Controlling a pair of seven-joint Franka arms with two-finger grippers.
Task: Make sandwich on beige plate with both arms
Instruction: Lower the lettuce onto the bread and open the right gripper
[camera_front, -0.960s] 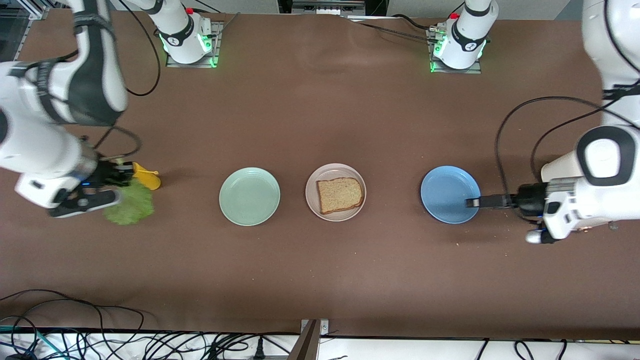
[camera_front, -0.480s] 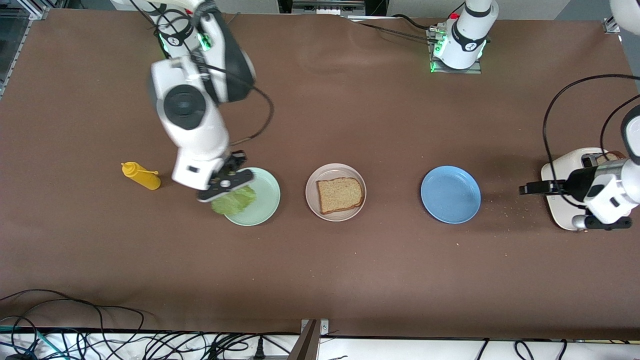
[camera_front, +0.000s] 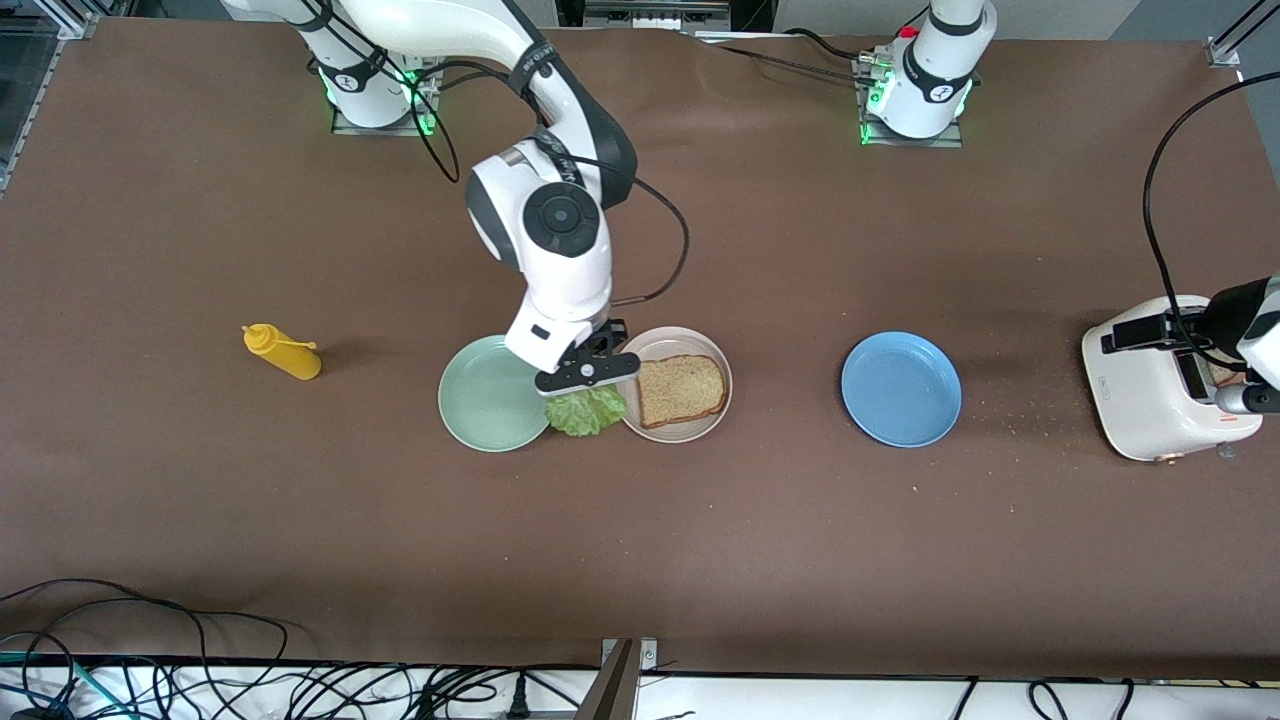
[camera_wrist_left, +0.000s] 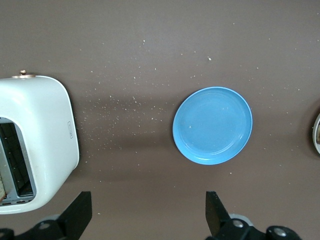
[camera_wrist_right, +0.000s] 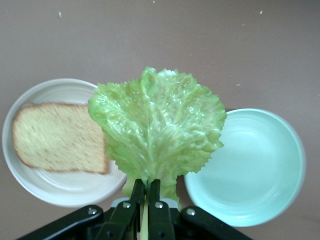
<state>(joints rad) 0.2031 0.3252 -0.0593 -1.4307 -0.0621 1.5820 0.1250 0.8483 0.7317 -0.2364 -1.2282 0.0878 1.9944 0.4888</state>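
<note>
Your right end effector (camera_wrist_right: 143, 200) pinches the lettuce leaf (camera_wrist_right: 157, 130) by its stem, between the mint-green plate (camera_front: 480, 395) and the beige plate (camera_front: 700, 350). Your left end effector (camera_wrist_left: 147, 212) hangs spread wide, holding nothing, near the toaster (camera_wrist_left: 35, 140).

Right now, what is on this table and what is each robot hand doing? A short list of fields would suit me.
right gripper: shut on the lettuce leaf, over the gap between the mint-green plate and the beige plate
left gripper: open, holding nothing, over the toaster
beige plate: one bread slice lying on it
blue plate: nothing on it
mint-green plate: nothing on it
mustard bottle: lying toward the right arm's end of the table
crumbs: scattered between the toaster and the blue plate
</note>
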